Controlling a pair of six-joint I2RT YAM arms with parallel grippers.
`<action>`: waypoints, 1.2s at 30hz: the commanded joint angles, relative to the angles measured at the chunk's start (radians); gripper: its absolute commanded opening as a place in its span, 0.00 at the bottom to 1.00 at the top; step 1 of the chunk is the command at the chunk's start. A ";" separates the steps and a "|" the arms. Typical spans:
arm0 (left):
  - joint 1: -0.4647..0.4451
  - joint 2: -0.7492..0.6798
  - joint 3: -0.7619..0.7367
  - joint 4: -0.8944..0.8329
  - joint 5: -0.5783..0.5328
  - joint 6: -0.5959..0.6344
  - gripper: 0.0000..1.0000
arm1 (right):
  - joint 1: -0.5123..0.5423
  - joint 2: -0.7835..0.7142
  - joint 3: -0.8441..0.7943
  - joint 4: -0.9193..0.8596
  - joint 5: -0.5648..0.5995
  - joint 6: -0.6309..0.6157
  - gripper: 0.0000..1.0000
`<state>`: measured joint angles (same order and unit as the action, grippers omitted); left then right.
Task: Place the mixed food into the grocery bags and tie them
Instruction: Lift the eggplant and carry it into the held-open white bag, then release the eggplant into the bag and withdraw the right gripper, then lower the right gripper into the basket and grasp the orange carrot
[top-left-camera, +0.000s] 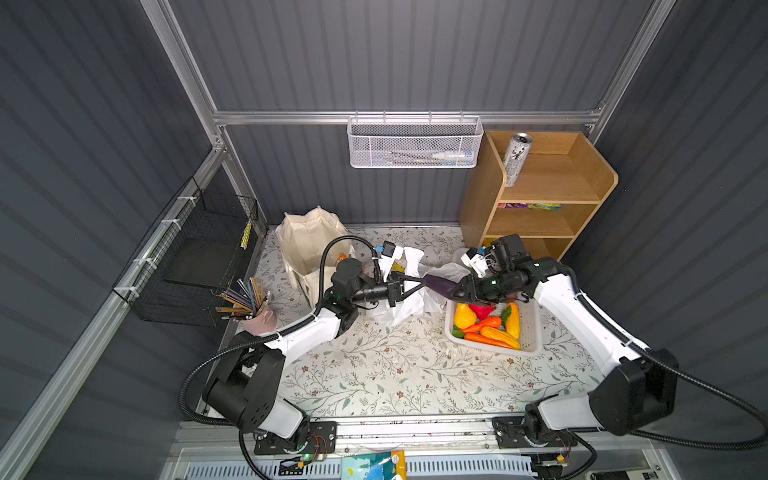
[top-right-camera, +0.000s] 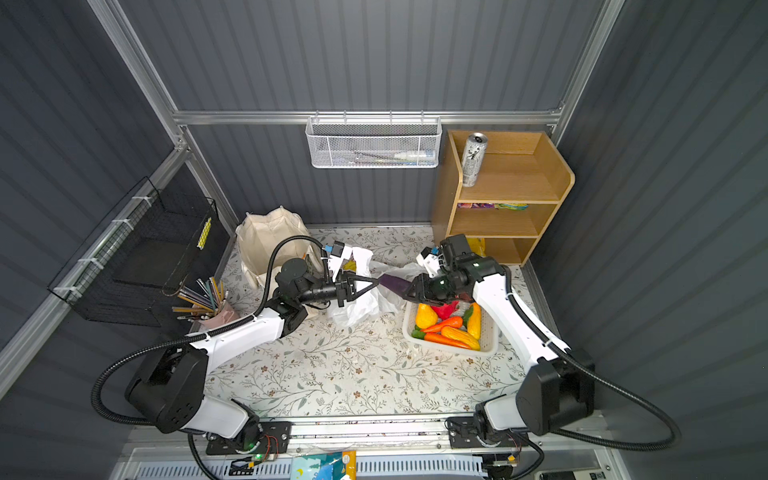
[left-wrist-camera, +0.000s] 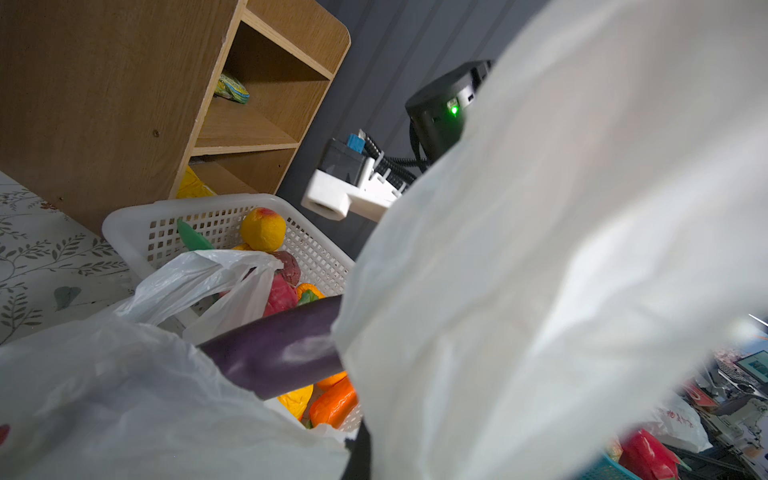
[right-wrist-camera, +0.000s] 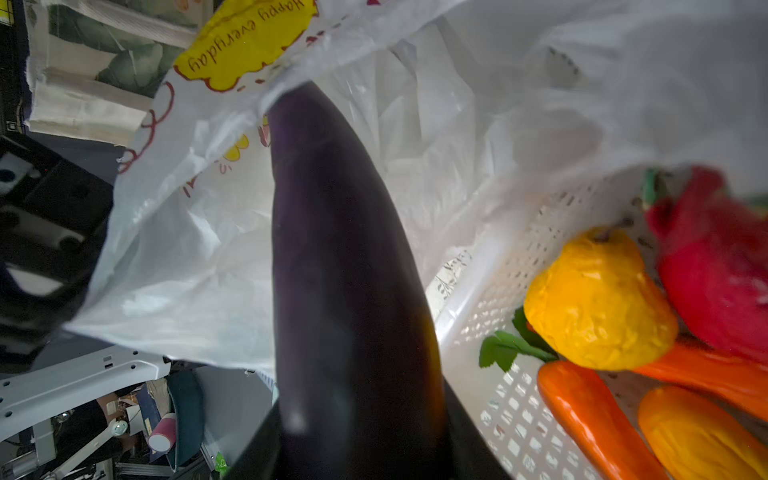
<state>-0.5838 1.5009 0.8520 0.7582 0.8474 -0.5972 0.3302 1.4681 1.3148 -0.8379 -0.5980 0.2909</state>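
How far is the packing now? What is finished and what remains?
Something orange is visible in the tote. In hand: the left gripper pinches the plastic bag open while the right gripper pushes the eggplant into its mouth. Left: the toy produce in the basket, the can and snack packets on the shelf, the tote, and tying both bags.

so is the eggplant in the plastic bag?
Partly: tip of the purple toy eggplant is under the rim of the white printed plastic bag; the rest sticks out, gripped by the right end effector.
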 joint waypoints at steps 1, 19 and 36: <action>-0.002 0.009 0.038 0.032 0.028 -0.009 0.00 | 0.048 0.115 0.117 -0.028 0.035 -0.041 0.27; -0.002 0.012 0.028 0.055 0.026 -0.017 0.00 | 0.095 0.202 0.310 -0.155 0.152 -0.103 0.79; -0.002 0.034 -0.020 0.204 0.037 -0.081 0.00 | -0.185 -0.395 -0.379 -0.044 0.412 0.186 0.71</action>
<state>-0.5838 1.5154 0.8474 0.8845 0.8600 -0.6460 0.1730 1.0725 0.9974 -0.9211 -0.2451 0.4114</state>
